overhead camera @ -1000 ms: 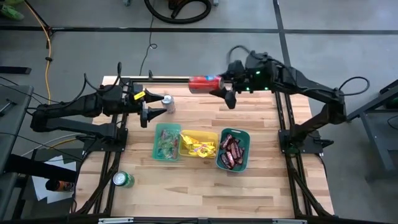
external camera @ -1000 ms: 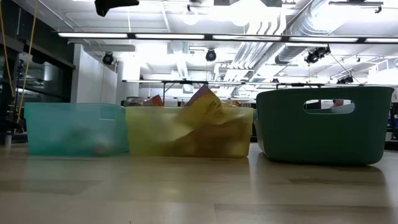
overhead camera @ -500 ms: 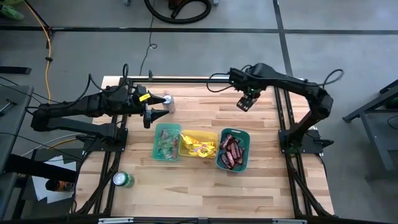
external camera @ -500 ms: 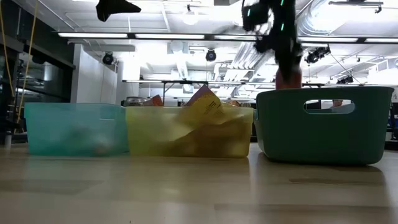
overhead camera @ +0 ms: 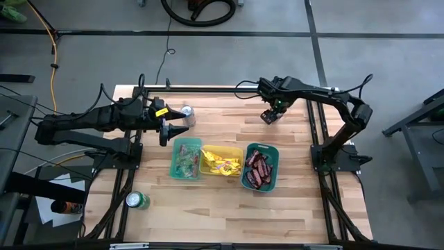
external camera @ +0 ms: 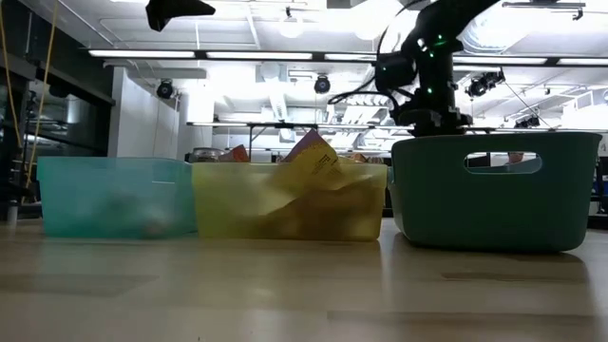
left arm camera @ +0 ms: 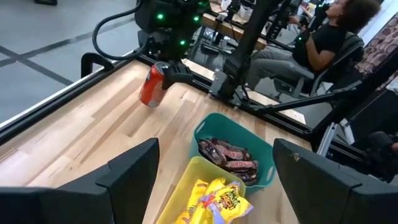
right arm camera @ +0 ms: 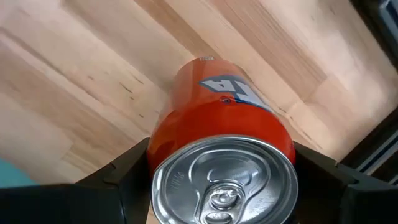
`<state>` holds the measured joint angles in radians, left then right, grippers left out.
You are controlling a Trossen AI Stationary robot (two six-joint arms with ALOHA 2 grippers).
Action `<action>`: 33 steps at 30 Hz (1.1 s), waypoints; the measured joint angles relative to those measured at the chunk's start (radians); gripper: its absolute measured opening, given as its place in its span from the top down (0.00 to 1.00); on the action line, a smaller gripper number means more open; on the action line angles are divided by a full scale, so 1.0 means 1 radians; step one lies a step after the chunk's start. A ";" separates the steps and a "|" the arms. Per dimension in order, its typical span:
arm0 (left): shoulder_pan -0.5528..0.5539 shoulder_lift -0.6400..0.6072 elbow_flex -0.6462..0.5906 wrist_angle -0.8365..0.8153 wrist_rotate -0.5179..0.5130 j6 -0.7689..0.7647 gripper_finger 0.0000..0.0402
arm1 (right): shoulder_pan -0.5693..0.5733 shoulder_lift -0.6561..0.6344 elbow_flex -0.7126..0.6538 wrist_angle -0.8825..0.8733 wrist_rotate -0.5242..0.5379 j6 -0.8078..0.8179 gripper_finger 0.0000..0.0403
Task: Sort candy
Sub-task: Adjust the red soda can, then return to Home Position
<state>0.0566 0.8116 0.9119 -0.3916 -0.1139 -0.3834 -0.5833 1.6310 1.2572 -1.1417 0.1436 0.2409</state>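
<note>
My right gripper (right arm camera: 221, 186) has its jaws clamped on the red can (right arm camera: 221, 134) over the worktop (overhead camera: 229, 208); my left gripper (overhead camera: 168, 129) waits, jaws apart. The candy (overhead camera: 221, 163) fills 3 bins (overhead camera: 175, 170): light, crinkly, slippery packets, best pinched across the middle.

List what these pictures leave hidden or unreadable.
- Red can: the high view hides it under the right gripper.
- Green bin: low view, cloudy wall blurs its contents.
- Teal bin: low view, solid wall hides the bars.
- Left gripper: whether it touches the silver can, too small.
</note>
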 joint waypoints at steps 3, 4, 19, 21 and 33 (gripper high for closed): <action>0.000 0.000 0.000 0.000 -0.002 0.000 0.25 | -0.013 0.000 -0.017 0.007 -0.021 0.015 0.32; 0.000 0.000 0.000 0.000 -0.004 0.000 0.25 | -0.017 0.000 -0.019 0.009 -0.024 0.022 0.32; 0.000 0.000 0.000 -0.001 -0.004 0.000 0.25 | -0.032 0.000 -0.019 0.027 -0.092 0.076 0.10; 0.000 0.000 0.000 -0.002 -0.004 0.000 0.25 | -0.032 0.000 -0.019 0.026 -0.092 0.075 0.08; 0.002 -0.028 0.000 -0.008 -0.005 0.045 0.25 | -0.032 -0.003 0.110 -0.107 -0.087 -0.019 0.07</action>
<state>0.0586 0.7832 0.9119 -0.4000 -0.1186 -0.3383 -0.6155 1.6278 1.3673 -1.2486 0.0569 0.2221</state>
